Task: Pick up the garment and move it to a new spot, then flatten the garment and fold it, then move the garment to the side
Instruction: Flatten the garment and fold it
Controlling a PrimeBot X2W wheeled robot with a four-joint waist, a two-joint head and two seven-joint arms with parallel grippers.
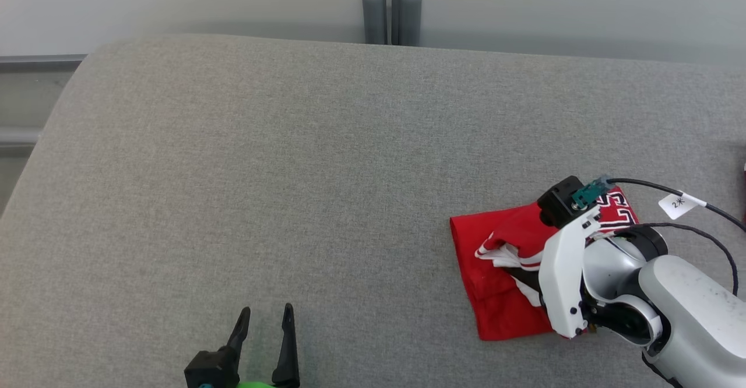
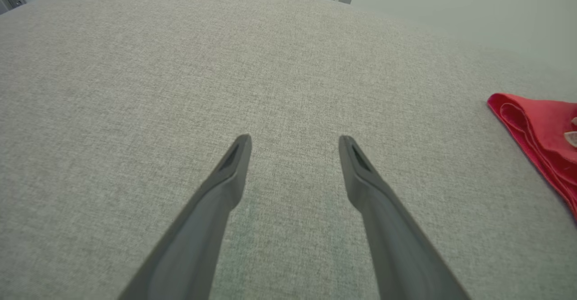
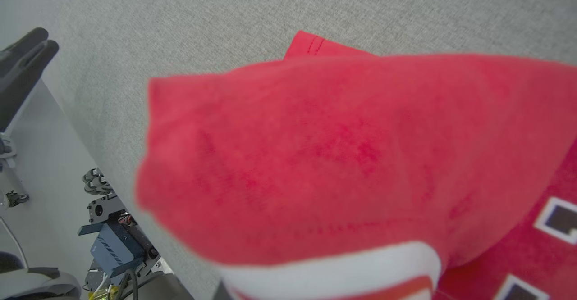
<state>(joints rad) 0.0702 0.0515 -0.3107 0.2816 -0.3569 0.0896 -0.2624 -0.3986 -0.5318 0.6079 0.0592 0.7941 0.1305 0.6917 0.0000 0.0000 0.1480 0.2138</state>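
Note:
The red garment [image 1: 495,295] with white trim and block lettering lies folded at the right of the grey table [image 1: 291,172]. My right gripper [image 1: 548,265] points down onto it, fingers showing left of the white wrist, tips in the fold. In the right wrist view a fold of the garment [image 3: 342,156] with a white band is lifted close to the lens and hides the fingers, so the gripper looks shut on it. My left gripper [image 1: 265,315] stands open over bare table near the front edge, well left of the garment. From the left wrist, the left gripper [image 2: 295,142] holds nothing and the garment's edge [image 2: 541,129] is at far right.
Two grey posts [image 1: 387,9] stand behind the table's far edge. A black cable with a white tag [image 1: 679,203] runs off my right wrist. The table's rounded left edge [image 1: 35,143] drops to the floor. Below the table edge sits blue equipment [image 3: 108,246].

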